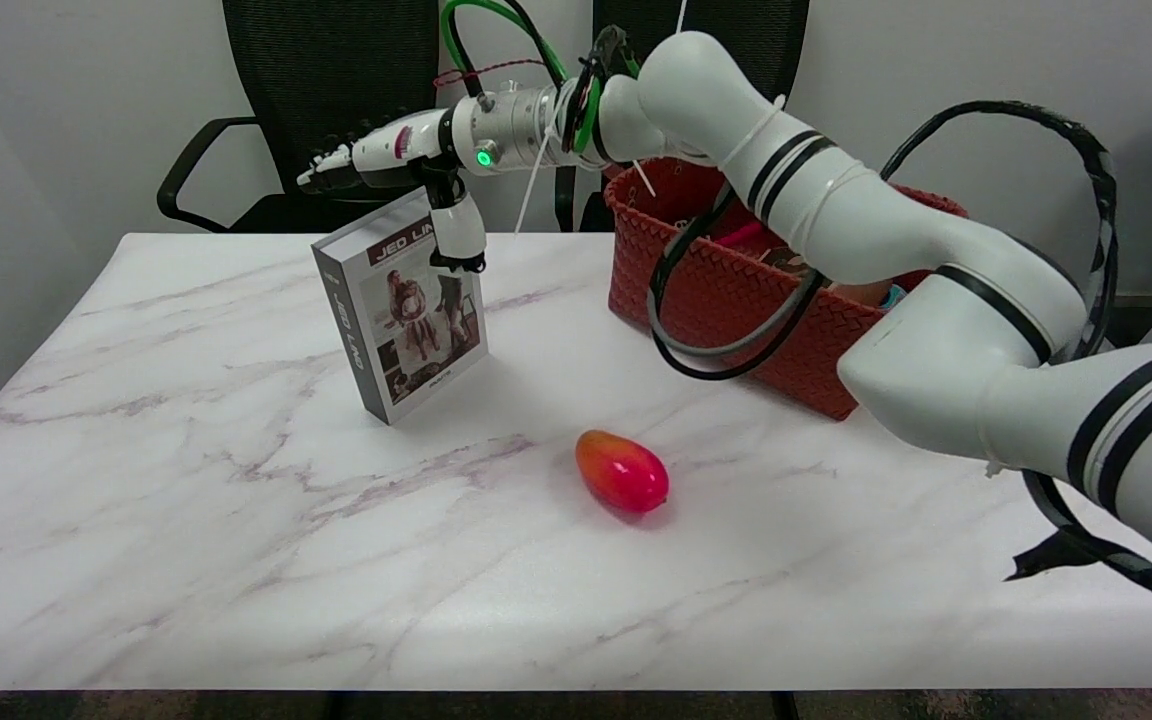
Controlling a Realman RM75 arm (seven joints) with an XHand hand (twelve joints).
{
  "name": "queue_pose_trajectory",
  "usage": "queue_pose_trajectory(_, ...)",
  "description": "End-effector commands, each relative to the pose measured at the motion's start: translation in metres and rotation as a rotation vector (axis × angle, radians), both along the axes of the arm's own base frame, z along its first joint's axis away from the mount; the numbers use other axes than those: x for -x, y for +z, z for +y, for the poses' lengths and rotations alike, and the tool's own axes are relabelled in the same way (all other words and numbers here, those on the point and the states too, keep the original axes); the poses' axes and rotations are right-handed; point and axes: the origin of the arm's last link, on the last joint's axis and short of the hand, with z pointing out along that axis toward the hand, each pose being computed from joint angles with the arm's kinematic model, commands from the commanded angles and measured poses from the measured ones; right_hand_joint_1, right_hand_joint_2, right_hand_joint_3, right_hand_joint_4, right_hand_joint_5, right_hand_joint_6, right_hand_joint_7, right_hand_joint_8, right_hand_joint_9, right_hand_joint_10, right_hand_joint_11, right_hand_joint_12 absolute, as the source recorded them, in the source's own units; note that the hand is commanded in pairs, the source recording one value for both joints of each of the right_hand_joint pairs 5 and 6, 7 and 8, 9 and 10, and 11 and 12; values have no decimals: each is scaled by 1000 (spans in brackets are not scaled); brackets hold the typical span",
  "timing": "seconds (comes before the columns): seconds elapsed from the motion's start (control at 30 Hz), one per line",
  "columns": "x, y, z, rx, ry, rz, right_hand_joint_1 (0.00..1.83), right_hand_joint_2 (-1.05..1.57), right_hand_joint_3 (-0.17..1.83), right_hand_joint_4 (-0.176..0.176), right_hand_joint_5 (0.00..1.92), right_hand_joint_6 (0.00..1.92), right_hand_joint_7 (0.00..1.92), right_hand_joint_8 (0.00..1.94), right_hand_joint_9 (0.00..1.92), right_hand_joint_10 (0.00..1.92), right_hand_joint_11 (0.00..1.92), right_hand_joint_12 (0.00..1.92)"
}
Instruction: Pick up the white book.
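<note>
- R hand (406, 165) at top of book (403, 308): thumb down over front cover near top edge, other fingers stretched out to pic-left above/behind top edge. Hand is open at the book's top, not pinching; contact at the back side hidden.
- Green light lit on wrist, just behind hand.
- R arm (836, 220) reaches in from lower right, passing over basket (726, 290) to the book.
- Book: white, standing upright on table (186, 560), left of centre, far half. Spine faces near-left, cover w/ photo faces near-right. Bottom edge seems on the tabletop; slight lean, can't tell if lifted.
- Mango (622, 471): red-orange, lying on table near centre, well apart from book, to its near-right.
- Basket: red woven, far right of table, partly behind arm; contents mostly hidden.
- Black cable loops (726, 350) hang from arm in front of basket.
- 2 black chairs (326, 90) behind table's far edge.
</note>
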Motion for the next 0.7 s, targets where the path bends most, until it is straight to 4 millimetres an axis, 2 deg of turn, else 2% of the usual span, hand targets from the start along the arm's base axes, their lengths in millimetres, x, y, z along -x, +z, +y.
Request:
queue_pose_trajectory(0.03,-2,-6,-8,9,-54,11,1425,84,1483,0,50,50,0,0,175,175,0,0)
queue_pose_trajectory(0.4,7,-15,-12,34,-76,-28,1431,90,1493,0,50,50,11,11,203,203,0,0)
queue_pose_trajectory(0.7,17,-10,-15,65,-87,-24,1432,107,1498,0,49,49,19,19,213,213,0,0)
